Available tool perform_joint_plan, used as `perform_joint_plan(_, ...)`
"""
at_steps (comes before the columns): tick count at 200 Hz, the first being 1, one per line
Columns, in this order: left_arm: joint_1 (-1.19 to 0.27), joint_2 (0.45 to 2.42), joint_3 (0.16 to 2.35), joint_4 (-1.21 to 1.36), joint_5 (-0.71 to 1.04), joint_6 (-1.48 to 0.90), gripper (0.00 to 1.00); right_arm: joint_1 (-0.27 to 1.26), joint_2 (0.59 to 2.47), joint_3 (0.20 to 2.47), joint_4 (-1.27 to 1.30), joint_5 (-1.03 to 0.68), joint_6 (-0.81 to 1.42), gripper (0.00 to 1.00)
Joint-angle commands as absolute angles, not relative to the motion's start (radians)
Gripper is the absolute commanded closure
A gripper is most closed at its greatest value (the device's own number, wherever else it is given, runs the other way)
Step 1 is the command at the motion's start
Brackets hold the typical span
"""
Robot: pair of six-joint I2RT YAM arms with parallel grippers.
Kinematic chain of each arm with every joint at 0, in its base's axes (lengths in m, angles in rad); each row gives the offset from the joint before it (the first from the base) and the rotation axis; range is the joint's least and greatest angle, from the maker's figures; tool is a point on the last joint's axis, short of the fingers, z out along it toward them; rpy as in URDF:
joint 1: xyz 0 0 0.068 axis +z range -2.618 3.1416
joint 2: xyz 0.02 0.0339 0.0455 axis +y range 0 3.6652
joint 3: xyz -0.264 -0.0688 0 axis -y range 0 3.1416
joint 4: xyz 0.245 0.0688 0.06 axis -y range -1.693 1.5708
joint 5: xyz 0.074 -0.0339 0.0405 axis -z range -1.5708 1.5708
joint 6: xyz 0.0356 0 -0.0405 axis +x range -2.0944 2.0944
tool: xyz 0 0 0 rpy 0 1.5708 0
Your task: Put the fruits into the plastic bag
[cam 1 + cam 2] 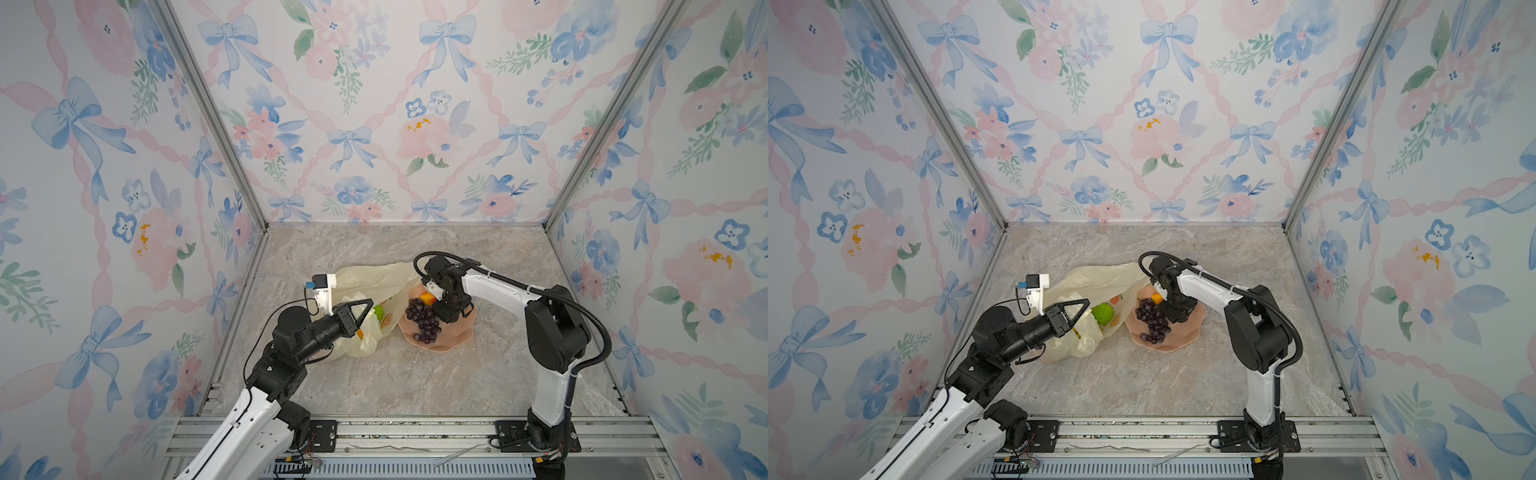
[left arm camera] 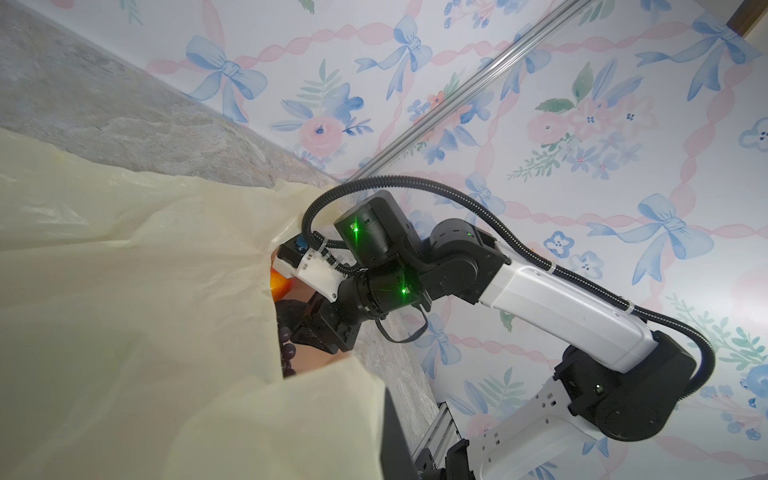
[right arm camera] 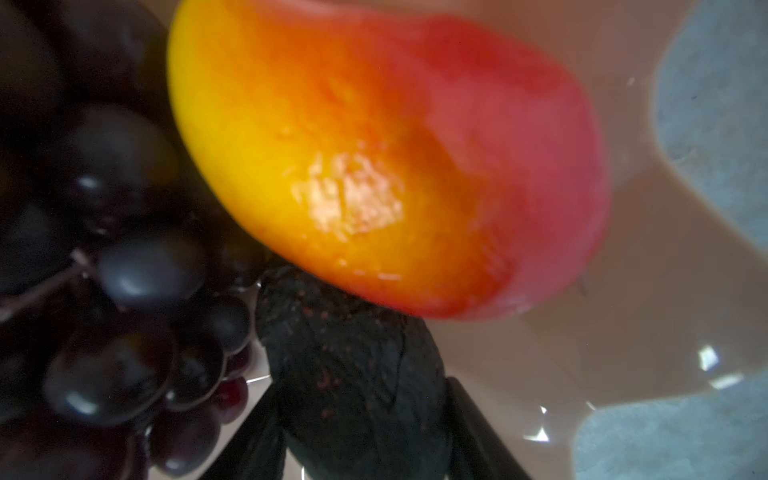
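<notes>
The left hand (image 1: 367, 304), clamped on the rim of the plastic bag (image 1: 374, 277), holds its mouth open beside the pink dish (image 1: 455, 337). The right hand (image 3: 361, 395) straddles a dark rough fruit (image 3: 345, 340) in that dish, though whether it grips cannot be told. The next move likely calls for a firm pinch, then a carry into the bag.

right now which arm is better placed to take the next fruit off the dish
Right: the right gripper is down in the pink dish, its fingers flanking a dark fruit. The left gripper is shut on the plastic bag.
</notes>
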State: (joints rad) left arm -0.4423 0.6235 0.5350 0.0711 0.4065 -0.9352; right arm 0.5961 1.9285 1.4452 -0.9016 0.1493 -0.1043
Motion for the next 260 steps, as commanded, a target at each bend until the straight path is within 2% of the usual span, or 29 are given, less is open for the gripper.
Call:
perform_joint_plan(1,-0.433,0.585,0.534,0.068,0.423,-0.927,1.00,0.588,1.834,1.443,-0.938,0.142,-0.080,0.54)
perform_joint_plan(57,-0.430,0.580,0.513,0.094,0.432,-0.943,1.00,0.550,1.618,1.349,-0.950,0.032,-0.031,0.54)
perform_joint_plan(171,-0.429,0.551,0.508,0.107,0.459,-0.957,1.00,0.373,1.185,1.317,-0.863,-0.478,0.167,0.54)
perform_joint_plan(233,-0.428,0.533,0.519,0.082,0.487,-0.976,1.00,0.359,1.046,1.271,-0.669,-0.716,0.427,0.54)
perform_joint_plan(260,-0.428,0.549,0.530,0.061,0.518,-0.977,1.00,0.397,1.012,1.209,-0.530,-0.725,0.580,0.54)
